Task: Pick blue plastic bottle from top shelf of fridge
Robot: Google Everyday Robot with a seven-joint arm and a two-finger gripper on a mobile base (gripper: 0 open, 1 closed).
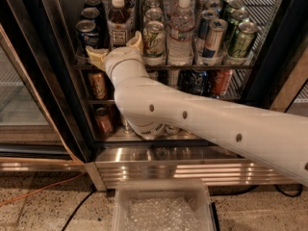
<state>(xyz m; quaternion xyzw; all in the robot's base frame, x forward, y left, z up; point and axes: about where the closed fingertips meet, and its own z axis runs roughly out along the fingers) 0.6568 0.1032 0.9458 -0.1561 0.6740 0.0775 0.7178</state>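
The blue plastic bottle (119, 27), with dark brown liquid, a white cap and a white label, stands in the second lane from the left on the top shelf (207, 66) of the fridge (276, 47). My gripper (114, 45) is at the shelf's front lip, directly in front of the bottle's base. It is open, with one tan finger (95, 57) left of the bottle and the other (136, 40) on its right. My white arm hides the bottle's bottom and much of the lower racks.
A blue drink can (88, 32) stands left of the bottle. A green-white can (154, 36) and a ribbed water bottle (181, 32) stand to its right, then more cans (240, 38). Lower racks hold cans (98, 84). A clear bin (161, 208) sits below the steel grille (192, 170).
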